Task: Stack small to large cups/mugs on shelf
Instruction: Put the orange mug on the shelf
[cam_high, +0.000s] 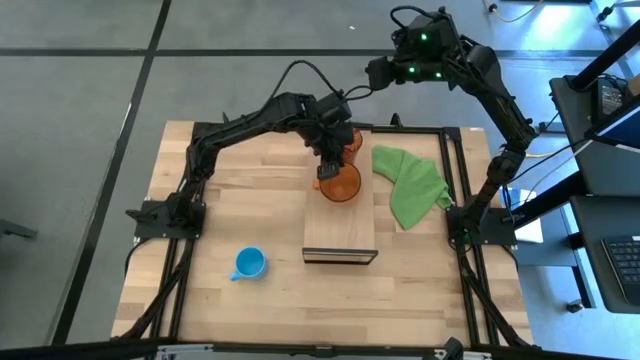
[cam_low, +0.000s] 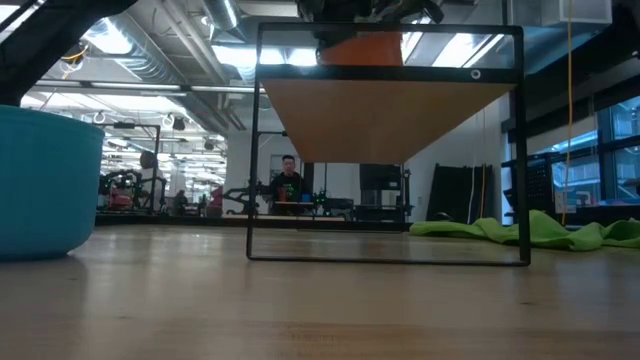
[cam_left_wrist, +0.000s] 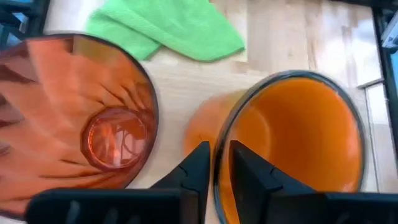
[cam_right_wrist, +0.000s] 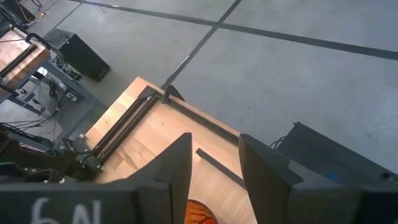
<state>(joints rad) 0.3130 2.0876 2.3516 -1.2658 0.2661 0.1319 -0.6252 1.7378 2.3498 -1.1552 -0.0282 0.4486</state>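
1. From above, the orange mug (cam_high: 340, 183) is see-through and round. It sits on the far end of the shelf (cam_high: 340, 228), a long pale wood plank with a dark near end. The left pincer (cam_high: 327, 172) is right over the mug's far rim. The ribbed cup (cam_high: 350, 138) is reddish brown and sits just behind the mug, partly under the arm. The blue mug (cam_high: 249, 263) stands alone on the desk, near the front left corner. A green cloth (cam_high: 410, 185) lies by the desk's right edge. The right pincer (cam_high: 385, 72) hangs high past the desk's far edge.
2. From table height, the blue mug (cam_low: 45, 185) fills the left side. The shelf (cam_low: 385, 120) sits up on a thin black frame.
3. The left wrist camera shows the left pincer (cam_left_wrist: 214, 163) slightly open around the orange mug's (cam_left_wrist: 298, 137) rim, one finger (cam_left_wrist: 198, 163) outside and one inside. The ribbed cup (cam_left_wrist: 74, 118) stands beside it.
4. The right wrist camera shows the right pincer (cam_right_wrist: 214, 163) with fingers apart, holding nothing.
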